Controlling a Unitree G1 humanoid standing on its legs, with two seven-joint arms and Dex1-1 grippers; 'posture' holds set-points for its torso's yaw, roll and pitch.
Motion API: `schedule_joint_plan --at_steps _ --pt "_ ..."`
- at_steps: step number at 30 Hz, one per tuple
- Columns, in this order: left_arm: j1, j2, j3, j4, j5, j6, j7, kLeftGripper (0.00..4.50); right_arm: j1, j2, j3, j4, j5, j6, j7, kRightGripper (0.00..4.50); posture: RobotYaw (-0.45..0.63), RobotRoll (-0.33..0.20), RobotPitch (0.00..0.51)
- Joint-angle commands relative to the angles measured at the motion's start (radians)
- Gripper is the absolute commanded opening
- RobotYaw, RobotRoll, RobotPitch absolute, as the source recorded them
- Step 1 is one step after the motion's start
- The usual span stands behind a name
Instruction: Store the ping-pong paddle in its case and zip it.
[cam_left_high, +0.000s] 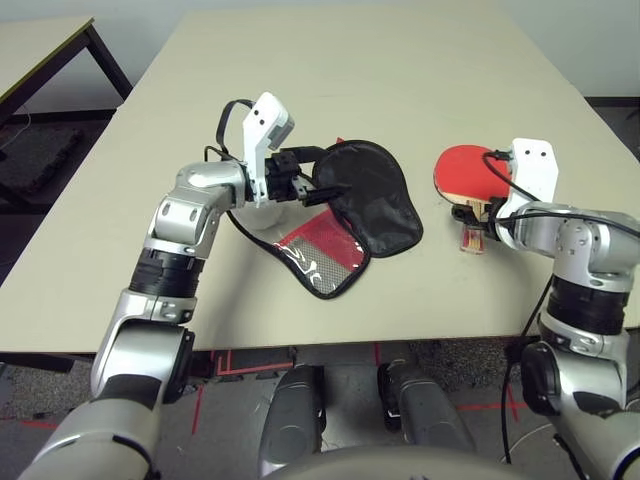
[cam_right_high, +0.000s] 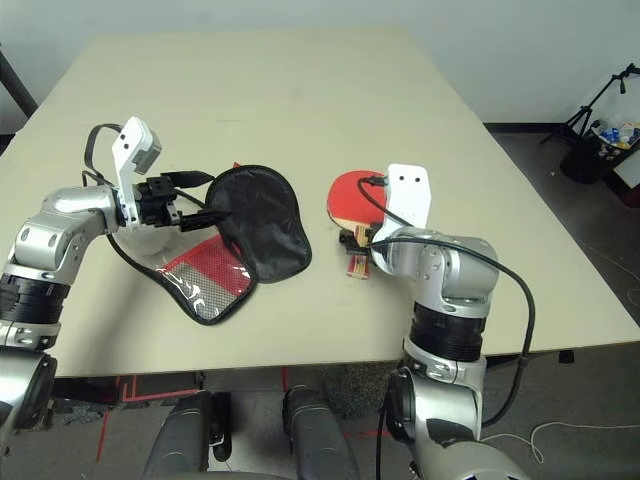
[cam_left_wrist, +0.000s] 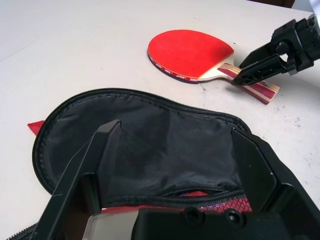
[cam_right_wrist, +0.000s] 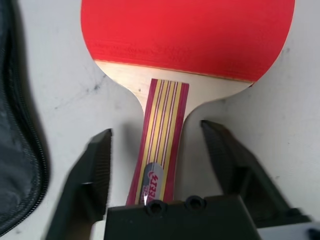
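Evidently the ping-pong paddle (cam_right_wrist: 187, 37) is left flat with its handle straddled by the unclosed right gripper (cam_right_wrist: 156, 150), while the case (cam_left_high: 370, 200) is flanked by the wide-open left gripper (cam_left_wrist: 172, 145), presumably to steady it.

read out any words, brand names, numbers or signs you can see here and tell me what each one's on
None can be quoted with certainty.
Oval badge near the butt of the ping-pong paddle handle, between the right tool fingers: red lettering on silver, too blurred to read.
Faint embossed line across the paddle's red rubber, above the wood: too faint to read.
Small white print along the paddle's rim: too small to read.
The case: no print visible on its black lining.
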Motion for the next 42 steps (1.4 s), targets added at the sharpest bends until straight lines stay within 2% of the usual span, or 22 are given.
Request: schedule_joint_plan --at_steps 1,3,4,5,12,15,21,27,33,42 --pt "0.016 -0.004 -0.009 -0.016 0.002 0.013 0.004 4.5 0.011 0.002 0.027 0.029 -0.014 -0.011 0.015 3.7 -0.05 0.0 0.124" --pt "0.018 -0.005 -0.008 -0.019 0.0 0.016 0.004 4.5 0.014 0.005 0.043 0.047 -0.022 -0.024 0.019 4.24 -0.05 0.0 0.128" --pt "0.018 -0.006 -0.008 -0.019 0.0 0.017 0.004 4.5 0.014 0.005 0.05 0.055 -0.026 -0.029 0.022 3.84 -0.05 0.0 0.128" --pt "0.018 -0.006 -0.008 -0.021 0.0 0.019 0.004 4.5 0.013 0.005 0.056 0.063 -0.03 -0.034 0.023 3.71 -0.05 0.0 0.13" --pt "0.015 -0.002 -0.005 -0.026 -0.004 0.028 0.005 4.5 0.007 -0.003 0.073 0.087 -0.06 -0.049 0.03 1.59 -0.04 0.0 0.133" --pt "0.017 -0.002 -0.003 -0.031 -0.005 0.033 0.008 4.5 0.003 -0.013 0.074 0.092 -0.072 -0.054 0.029 1.15 -0.04 0.0 0.133" --pt "0.015 -0.004 -0.002 -0.032 -0.004 0.034 0.011 4.5 -0.036 -0.044 0.085 0.1 -0.091 -0.104 0.028 1.14 -0.04 0.0 0.128" --pt "0.011 -0.005 -0.002 -0.028 -0.006 0.034 0.009 4.5 -0.138 -0.057 0.125 0.097 -0.09 -0.125 0.059 1.14 -0.05 0.0 0.125" --pt "0.0 0.001 0.001 -0.027 -0.006 0.037 0.006 4.5 -0.22 0.035 0.191 0.03 -0.042 -0.007 0.102 1.14 -0.05 0.0 0.127" --pt "-0.02 0.027 0.008 -0.057 -0.004 0.049 0.01 4.5 -0.209 0.13 0.256 -0.031 -0.034 0.08 0.117 1.14 -0.04 0.0 0.128"
